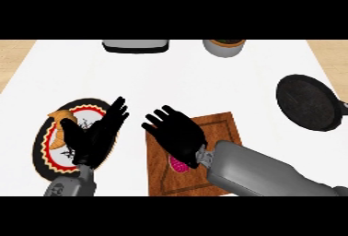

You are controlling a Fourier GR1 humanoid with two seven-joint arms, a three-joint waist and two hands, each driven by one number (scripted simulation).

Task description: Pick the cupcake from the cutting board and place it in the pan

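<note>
A brown wooden cutting board (221, 126) lies at the centre of the white counter. The cupcake (178, 164), pink, peeks out on the board's left side, mostly hidden beneath my right wrist. My right hand (178, 133) hovers over the board's left part with its fingers spread and straight, pointing up-left, holding nothing. The black round pan (307, 102) sits at the right edge, well apart from the board. My left hand (98, 136) rests open over a patterned plate (48, 147) at the left.
A croissant (60, 131) lies on the patterned plate, partly behind my left hand. A grey appliance (135, 45) and a grey plant pot stand at the counter's far edge. Wooden floor shows past the counter's sides.
</note>
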